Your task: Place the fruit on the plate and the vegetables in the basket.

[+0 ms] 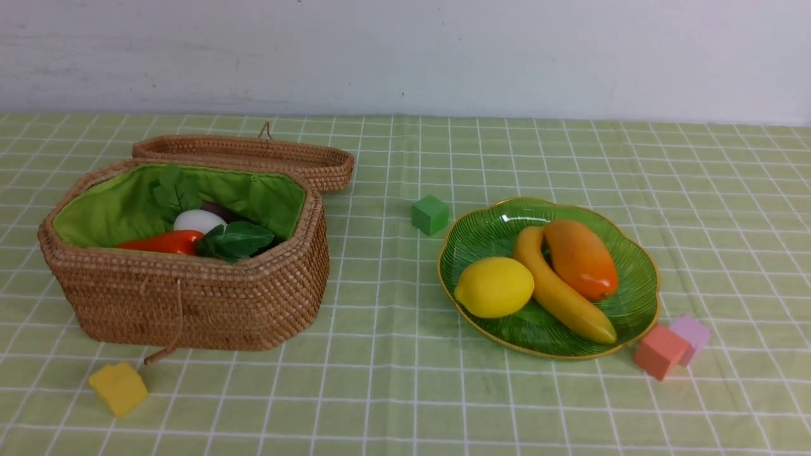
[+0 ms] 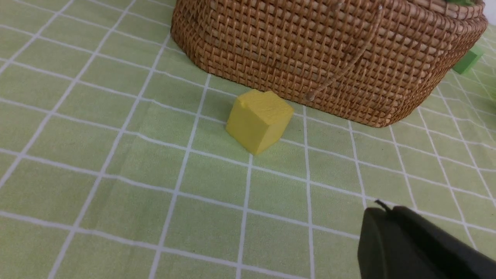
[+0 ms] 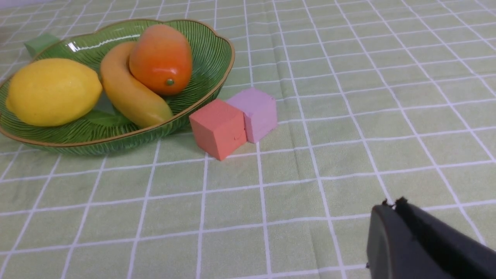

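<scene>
The green glass plate (image 1: 640,278) at the right holds the lemon (image 1: 494,287), the banana (image 1: 561,291) and the mango (image 1: 581,258); all also show in the right wrist view, plate (image 3: 209,58), lemon (image 3: 52,91), banana (image 3: 131,93), mango (image 3: 161,58). The open wicker basket (image 1: 190,297) at the left holds the carrot (image 1: 161,242), the white radish (image 1: 198,221) with green leaves, and a dark bit of eggplant (image 1: 218,209). The gourd is hidden. My left gripper (image 2: 381,211) is shut and empty near the basket's wall (image 2: 310,50). My right gripper (image 3: 389,205) is shut and empty, short of the plate.
A yellow block (image 1: 118,387) lies in front of the basket, also in the left wrist view (image 2: 259,120). A green cube (image 1: 430,215) sits between basket and plate. An orange block (image 1: 660,351) and a pink block (image 1: 692,334) touch by the plate's near right edge. The basket's lid (image 1: 253,155) lies open behind.
</scene>
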### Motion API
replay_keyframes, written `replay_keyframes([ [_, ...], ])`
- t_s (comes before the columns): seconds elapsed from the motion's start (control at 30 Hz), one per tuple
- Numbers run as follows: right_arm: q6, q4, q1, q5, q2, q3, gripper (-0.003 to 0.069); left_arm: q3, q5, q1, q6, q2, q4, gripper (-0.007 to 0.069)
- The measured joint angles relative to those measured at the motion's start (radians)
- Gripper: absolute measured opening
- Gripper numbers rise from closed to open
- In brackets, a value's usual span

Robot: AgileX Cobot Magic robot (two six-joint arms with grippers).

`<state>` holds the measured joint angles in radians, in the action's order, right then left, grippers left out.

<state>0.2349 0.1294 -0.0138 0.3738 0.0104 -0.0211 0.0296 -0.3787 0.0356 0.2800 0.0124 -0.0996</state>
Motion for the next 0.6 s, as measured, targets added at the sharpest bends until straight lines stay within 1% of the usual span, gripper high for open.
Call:
replay_keyframes([
  [0.6,0.000,0.000,0.000,0.000,0.000,0.000,0.0027,0.000,0.002,0.000,0.000,0.000,-0.001,-0.0013],
])
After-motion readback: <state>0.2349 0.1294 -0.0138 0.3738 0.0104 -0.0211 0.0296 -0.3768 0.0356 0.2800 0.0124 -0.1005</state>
